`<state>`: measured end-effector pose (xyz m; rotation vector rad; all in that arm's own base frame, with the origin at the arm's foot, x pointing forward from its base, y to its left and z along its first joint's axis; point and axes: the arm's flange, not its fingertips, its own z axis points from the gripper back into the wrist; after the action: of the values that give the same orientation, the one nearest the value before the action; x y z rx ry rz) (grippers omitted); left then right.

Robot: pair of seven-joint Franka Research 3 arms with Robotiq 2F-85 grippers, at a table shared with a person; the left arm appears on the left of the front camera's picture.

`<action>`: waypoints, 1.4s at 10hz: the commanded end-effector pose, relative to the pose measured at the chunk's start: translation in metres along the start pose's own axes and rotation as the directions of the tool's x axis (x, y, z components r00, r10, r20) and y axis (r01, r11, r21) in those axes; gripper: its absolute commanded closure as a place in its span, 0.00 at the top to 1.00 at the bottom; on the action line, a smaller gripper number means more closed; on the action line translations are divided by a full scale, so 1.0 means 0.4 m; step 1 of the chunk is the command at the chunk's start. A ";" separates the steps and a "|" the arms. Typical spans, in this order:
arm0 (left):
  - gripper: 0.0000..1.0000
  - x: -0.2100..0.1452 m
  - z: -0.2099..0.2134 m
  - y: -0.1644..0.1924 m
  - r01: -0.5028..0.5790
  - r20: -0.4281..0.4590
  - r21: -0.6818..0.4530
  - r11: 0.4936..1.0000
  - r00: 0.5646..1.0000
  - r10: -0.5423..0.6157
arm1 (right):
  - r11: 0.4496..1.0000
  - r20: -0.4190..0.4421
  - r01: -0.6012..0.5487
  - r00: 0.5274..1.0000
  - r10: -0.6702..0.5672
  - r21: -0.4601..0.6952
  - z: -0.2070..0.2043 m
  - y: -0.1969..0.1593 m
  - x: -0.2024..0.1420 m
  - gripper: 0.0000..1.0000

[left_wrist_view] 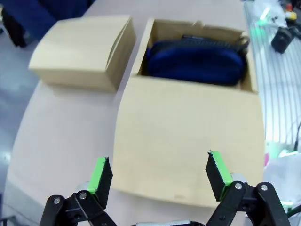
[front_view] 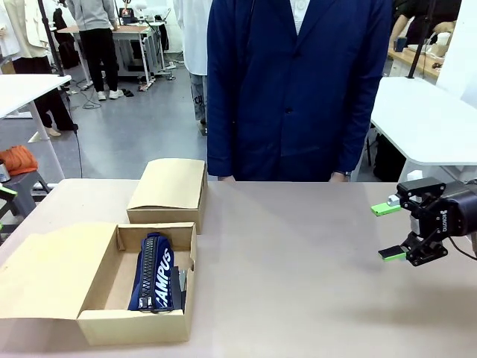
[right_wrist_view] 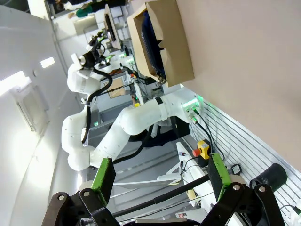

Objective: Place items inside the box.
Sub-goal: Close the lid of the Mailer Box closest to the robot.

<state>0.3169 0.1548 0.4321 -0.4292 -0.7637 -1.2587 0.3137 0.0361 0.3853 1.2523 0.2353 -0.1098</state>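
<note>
Cardboard box (front_view: 97,326) with navy blue zip pouch (front_view: 153,273) inside.

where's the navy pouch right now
In the front view the navy blue zip pouch lies inside the open cardboard box at the table's left, in front of a closed cardboard box.

place: robot lab/workshop | evidence: white worktables (front_view: 425,119), white robot arm (right_wrist_view: 136,122), cabling, person in navy work coat (front_view: 298,89)

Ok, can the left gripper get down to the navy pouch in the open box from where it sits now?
Probably yes. The left gripper hangs open above the box's spread flap, and the navy pouch lies uncovered in the open box beyond, nothing over it.
</note>
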 end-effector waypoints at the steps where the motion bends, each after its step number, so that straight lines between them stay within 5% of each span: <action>1: 1.00 -0.074 -0.010 0.044 -0.027 -0.054 0.040 0.999 0.998 0.030 | 1.000 -0.001 -0.002 1.000 0.002 0.012 0.000 0.005 -0.001 1.00; 6: 1.00 -0.258 -0.063 0.105 -0.042 -0.220 -0.048 0.998 0.975 0.030 | 1.000 -0.001 -0.002 1.000 0.002 0.012 0.000 0.005 -0.001 1.00; 14: 1.00 -0.273 -0.187 0.120 -0.073 -0.127 -0.135 0.988 0.990 0.056 | 1.000 -0.001 -0.002 1.000 0.002 0.012 0.000 0.005 -0.001 1.00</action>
<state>0.3674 0.1912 0.3046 -0.4669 -0.4898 -1.2512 0.3137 0.0361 0.3852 1.2523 0.2356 -0.1099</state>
